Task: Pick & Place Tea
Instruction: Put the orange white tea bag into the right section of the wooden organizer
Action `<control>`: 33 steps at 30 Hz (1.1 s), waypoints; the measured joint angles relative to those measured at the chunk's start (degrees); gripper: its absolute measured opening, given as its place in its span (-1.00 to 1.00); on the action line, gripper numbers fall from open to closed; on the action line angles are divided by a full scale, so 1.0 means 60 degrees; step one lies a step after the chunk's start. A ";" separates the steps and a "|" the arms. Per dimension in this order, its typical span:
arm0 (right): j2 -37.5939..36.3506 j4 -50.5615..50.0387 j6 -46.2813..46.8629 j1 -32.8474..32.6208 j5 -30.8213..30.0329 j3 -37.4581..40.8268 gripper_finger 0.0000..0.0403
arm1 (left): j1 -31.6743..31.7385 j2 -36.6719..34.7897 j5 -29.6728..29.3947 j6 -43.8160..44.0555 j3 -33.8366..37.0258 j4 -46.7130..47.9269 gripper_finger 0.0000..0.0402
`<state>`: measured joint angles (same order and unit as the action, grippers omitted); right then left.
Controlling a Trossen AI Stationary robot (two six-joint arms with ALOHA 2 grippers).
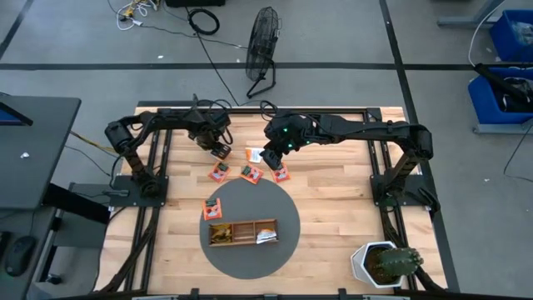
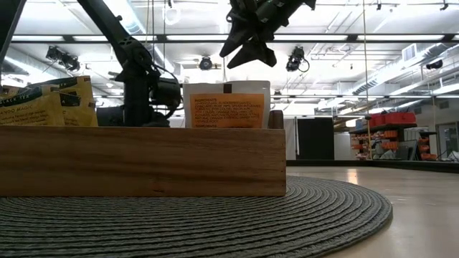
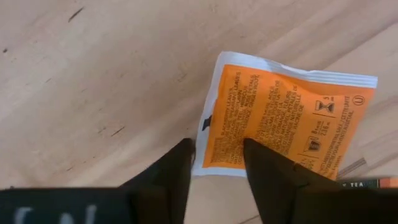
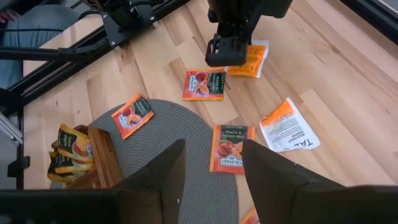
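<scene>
Centrally, the left gripper straddles an orange tea sachet's edge, jaws parted, apparently closing to grasp it.

The table has a pale wood plank top. A round grey woven mat lies directly on it near the front edge. Beyond the mat's far edge, loose tea sachets lie flat on the bare wood; one orange sachet lies on the mat's left part. A potted cactus stands right of the mat.
</scene>
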<state>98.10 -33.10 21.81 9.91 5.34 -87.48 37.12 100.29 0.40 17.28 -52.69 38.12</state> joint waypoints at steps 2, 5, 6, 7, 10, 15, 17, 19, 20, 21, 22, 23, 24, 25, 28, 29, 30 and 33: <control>0.0000 0.0000 -0.0002 0.0000 0.0000 0.0000 -0.19 | 0.0000 0.0000 0.0040 -0.0002 0.0004 0.0008 -0.39; 0.0000 0.0000 -0.0002 0.0000 0.0000 0.0000 -0.19 | -0.0004 0.0000 0.0112 0.0000 0.0004 0.0020 -0.61; -0.0003 -0.0004 -0.0002 0.0000 0.0000 0.0000 -0.19 | -0.0004 -0.0009 0.0157 0.0000 0.0004 0.0020 -0.68; 0.0000 -0.0006 -0.0002 0.0000 0.0000 0.0000 -0.19 | -0.0007 -0.0071 0.0184 -0.0005 0.0004 0.0040 -0.76; 0.0000 -0.0028 -0.0003 0.0000 0.0000 0.0000 -0.19 | -0.0013 -0.0347 0.0288 -0.0184 0.0037 0.0014 -0.95; -0.0004 -0.0091 -0.0005 0.0000 0.0000 0.0000 -0.19 | -0.0001 -0.1094 0.0288 -0.0200 0.0052 0.0078 -0.97; -0.0002 -0.0094 -0.0003 0.0000 0.0002 0.0000 -0.19 | 0.0002 -0.1402 0.0247 -0.0200 0.0051 0.0173 -0.98; -0.0002 -0.0098 0.0010 0.0000 0.0003 0.0000 -0.19 | -0.0032 -0.1802 0.0214 -0.0192 0.0051 0.0196 -0.99; -0.0002 -0.0096 0.0035 0.0000 0.0002 0.0000 -0.19 | -0.0063 -0.2023 0.0225 -0.0193 0.0047 0.0201 -0.99; -0.0002 -0.0095 0.0038 0.0000 0.0004 0.0000 -0.19 | -0.0087 -0.2261 0.0248 -0.0189 0.0047 0.0261 -0.99; -0.0003 -0.0089 0.0038 0.0000 0.0004 0.0000 -0.19 | -0.0132 -0.2510 0.0260 -0.0183 0.0047 0.0323 -0.99; -0.0003 -0.0075 0.0038 0.0004 0.0004 0.0000 -0.19 | -0.0208 -0.2779 0.0260 -0.0182 0.0047 0.0321 -0.99; 0.0000 -0.0058 0.0042 0.0016 0.0004 -0.0004 -0.19 | -0.0300 -0.3058 0.0256 -0.0199 0.0047 0.0319 -0.99; -0.0004 -0.0055 0.0039 0.0025 0.0025 -0.0004 -0.19 | -0.0411 -0.3383 0.0253 -0.0264 0.0047 0.0346 -0.99; 0.0000 -0.0050 -0.0138 0.0059 0.0340 -0.0004 -0.19 | -0.0988 -0.4390 0.0013 -0.0983 0.0036 0.0229 -0.99; -0.0004 -0.0040 -0.0210 0.0062 0.0467 -0.0004 -0.19 | -0.1249 -0.4712 -0.0291 -0.1146 0.0033 0.0206 -0.99; 0.0000 -0.0007 -0.0228 0.0062 0.0600 -0.0004 -0.19 | -0.1525 -0.5005 -0.0671 -0.1274 0.0033 0.0193 -0.99; -0.0004 0.0103 -0.0174 0.0069 0.0778 -0.0004 -0.19 | -0.2384 -0.5818 -0.2122 -0.1611 0.0030 0.0080 -0.99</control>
<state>98.08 -32.48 20.77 10.33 10.01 -87.50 22.82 65.38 -12.34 7.61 -52.51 38.60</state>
